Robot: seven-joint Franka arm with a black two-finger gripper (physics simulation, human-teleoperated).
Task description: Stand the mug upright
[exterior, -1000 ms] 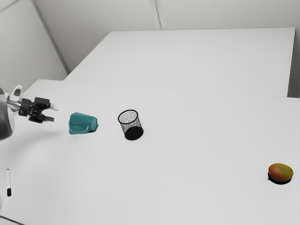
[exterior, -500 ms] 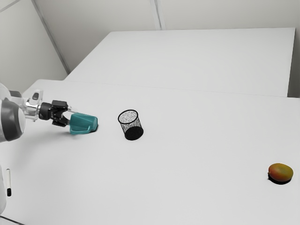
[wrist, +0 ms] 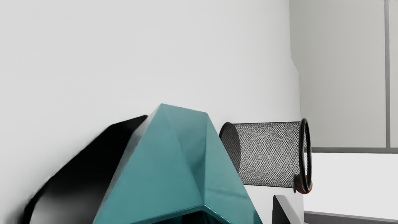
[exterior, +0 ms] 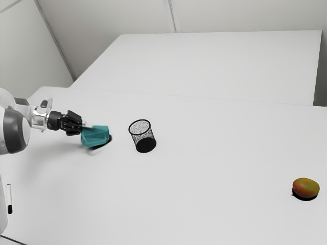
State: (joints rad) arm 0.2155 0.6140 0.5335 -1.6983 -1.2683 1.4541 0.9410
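- Mug (exterior: 95, 136): on its side, mouth toward your jaws, apparently just off the surface (exterior: 204, 178), its shadow set apart beneath.
- Likely light, stiff; the glossy facets could slip or pivot.
- Your jaws look pinched on the mug's wall at the rim, one fingertip (wrist: 284, 210) outside, the other probably inside. Good hold; keep it modest, then pitch the mouth upward.
- Arm (exterior: 15, 130) reaches in low from the exterior view's left, hand nearly level.
- Mesh cup (exterior: 145, 137) near, beyond the mug; allow swing room.
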